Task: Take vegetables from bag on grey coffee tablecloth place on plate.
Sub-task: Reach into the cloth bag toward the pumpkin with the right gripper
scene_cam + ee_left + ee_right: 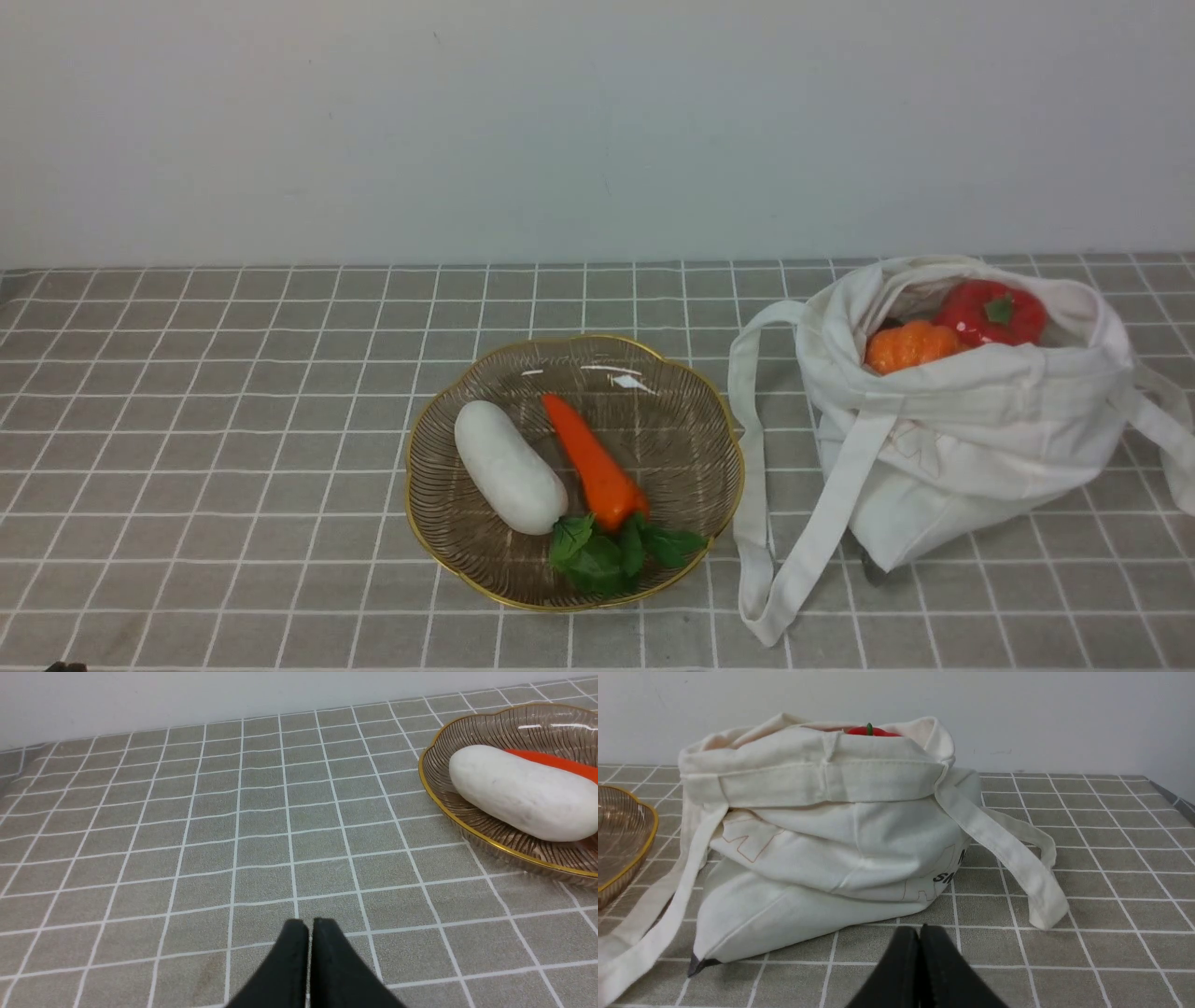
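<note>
The white cloth bag (971, 439) stands open at the right on the grey checked tablecloth (233, 420). Inside its mouth lie an orange pumpkin (910, 346) and a red bell pepper (991, 313). The brownish glass plate (691, 401) with a gold rim sits left of the bag. My left gripper (310, 924) is shut and empty, low over the cloth left of the plate (467, 826). My right gripper (919, 930) is shut and empty, just in front of the bag (822, 858); only the top of the pepper (871, 731) shows there. Neither gripper shows in the front view.
A white radish-like vegetable (509, 467) and an orange carrot (593, 467) with green leaves lie on the plate. The bag's long straps (761, 523) trail onto the cloth toward the plate and to the right (1017, 858). A pale wall stands behind the table.
</note>
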`<act>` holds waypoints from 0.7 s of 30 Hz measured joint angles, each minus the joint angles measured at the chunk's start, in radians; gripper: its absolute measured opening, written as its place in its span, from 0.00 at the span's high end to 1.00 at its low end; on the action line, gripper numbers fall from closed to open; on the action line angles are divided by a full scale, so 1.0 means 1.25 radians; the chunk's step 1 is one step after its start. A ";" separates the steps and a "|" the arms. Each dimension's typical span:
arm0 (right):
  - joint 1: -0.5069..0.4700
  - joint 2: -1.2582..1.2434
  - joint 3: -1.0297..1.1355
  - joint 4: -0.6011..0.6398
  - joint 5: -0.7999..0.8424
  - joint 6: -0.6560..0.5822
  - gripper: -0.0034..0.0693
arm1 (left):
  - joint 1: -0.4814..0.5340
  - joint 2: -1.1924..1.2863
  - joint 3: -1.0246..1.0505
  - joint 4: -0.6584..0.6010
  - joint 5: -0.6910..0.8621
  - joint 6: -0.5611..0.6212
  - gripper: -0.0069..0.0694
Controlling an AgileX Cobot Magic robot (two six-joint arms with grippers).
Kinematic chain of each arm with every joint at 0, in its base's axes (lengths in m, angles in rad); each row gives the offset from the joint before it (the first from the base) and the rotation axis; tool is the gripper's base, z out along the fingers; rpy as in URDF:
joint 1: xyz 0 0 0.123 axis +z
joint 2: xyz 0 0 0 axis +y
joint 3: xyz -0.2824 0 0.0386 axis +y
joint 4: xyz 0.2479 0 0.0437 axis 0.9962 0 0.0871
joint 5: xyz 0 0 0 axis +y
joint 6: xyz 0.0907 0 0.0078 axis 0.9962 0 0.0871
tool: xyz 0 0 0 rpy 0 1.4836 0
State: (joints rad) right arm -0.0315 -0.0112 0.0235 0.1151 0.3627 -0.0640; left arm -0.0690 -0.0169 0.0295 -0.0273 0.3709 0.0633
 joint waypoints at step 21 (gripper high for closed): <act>0.000 0.000 -0.007 0.735 -0.354 0.028 0.97 | 0.000 0.000 0.000 0.000 0.000 0.000 0.92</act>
State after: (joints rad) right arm -0.0315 -0.0112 0.0153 1.0339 -0.0804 -0.0295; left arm -0.0690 -0.0169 0.0295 -0.0273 0.3709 0.0633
